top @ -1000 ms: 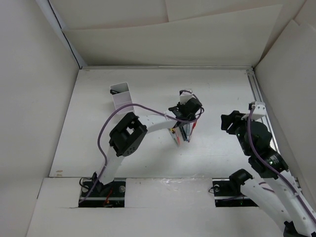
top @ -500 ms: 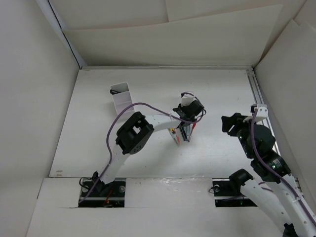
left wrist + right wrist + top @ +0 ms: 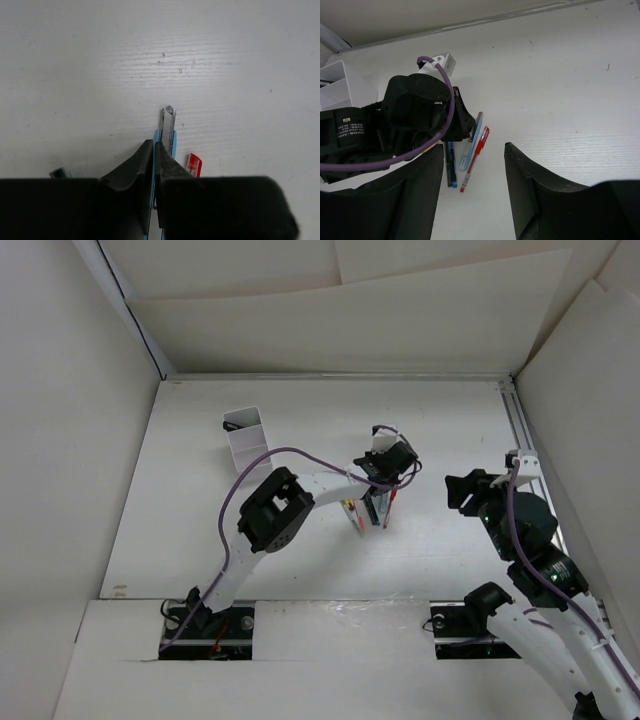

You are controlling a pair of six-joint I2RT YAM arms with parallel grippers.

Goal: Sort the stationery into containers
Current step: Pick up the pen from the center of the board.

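Observation:
Several pens lie side by side mid-table [image 3: 368, 512]. My left gripper [image 3: 155, 146] is shut on a flat light-blue utility knife with a metal tip, which pokes out beyond the fingertips. This blue knife [image 3: 473, 141] lies low against the table beside a red pen [image 3: 475, 162] and a dark blue pen [image 3: 451, 167]. Only the red pen's cap end [image 3: 193, 165] shows in the left wrist view. The white container [image 3: 245, 435] stands at the back left. My right gripper [image 3: 473, 147] hovers open to the right of the pens, holding nothing.
The left arm's purple cable [image 3: 451, 95] loops over its wrist above the pens. A metal rail [image 3: 522, 435] runs along the table's right edge. White walls enclose the table on the left, back and right.
My left gripper has closed its jaws onto the light-blue utility knife after shifting slightly right. The right arm has edged a little.

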